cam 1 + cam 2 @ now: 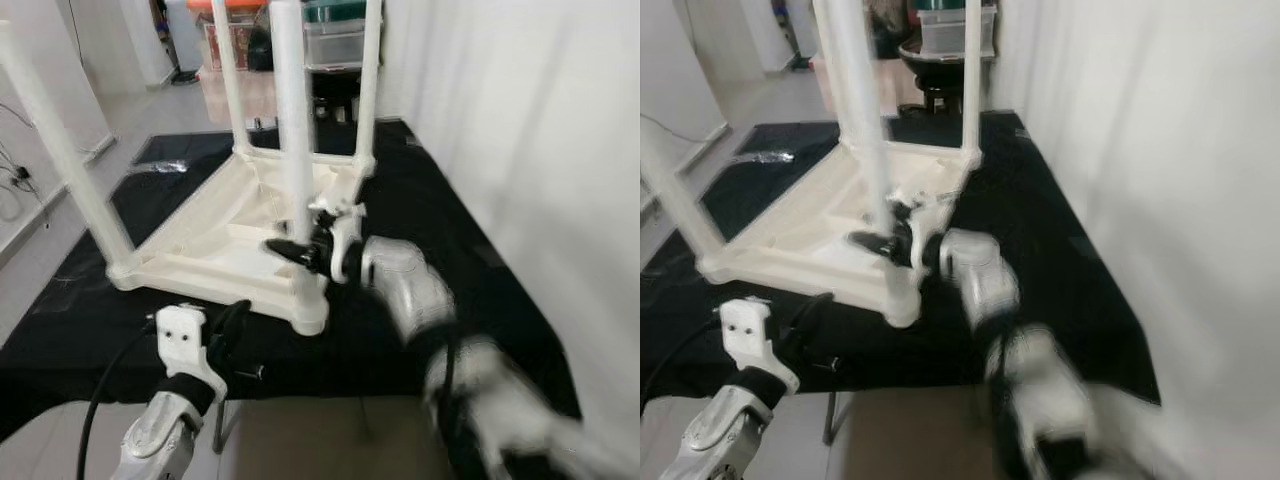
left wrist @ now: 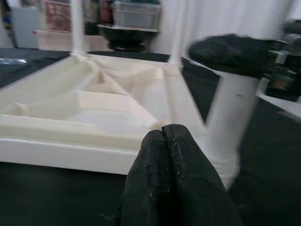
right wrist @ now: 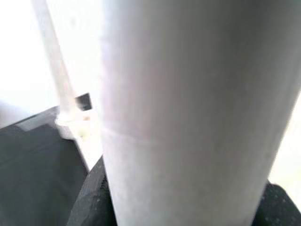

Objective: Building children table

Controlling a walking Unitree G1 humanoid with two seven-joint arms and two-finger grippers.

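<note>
Table point(image 1: 215, 235) upside down on black mat point(image 1: 400, 190); right claw point(image 1: 296, 250) clamps its near leg point(image 1: 292, 150); left claw point(image 2: 165, 141) together

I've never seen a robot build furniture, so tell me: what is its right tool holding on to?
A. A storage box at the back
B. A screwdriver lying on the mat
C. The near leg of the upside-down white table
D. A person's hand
C: the right tool is wrapped around the near leg of the upturned white table, just above its corner socket.
</note>
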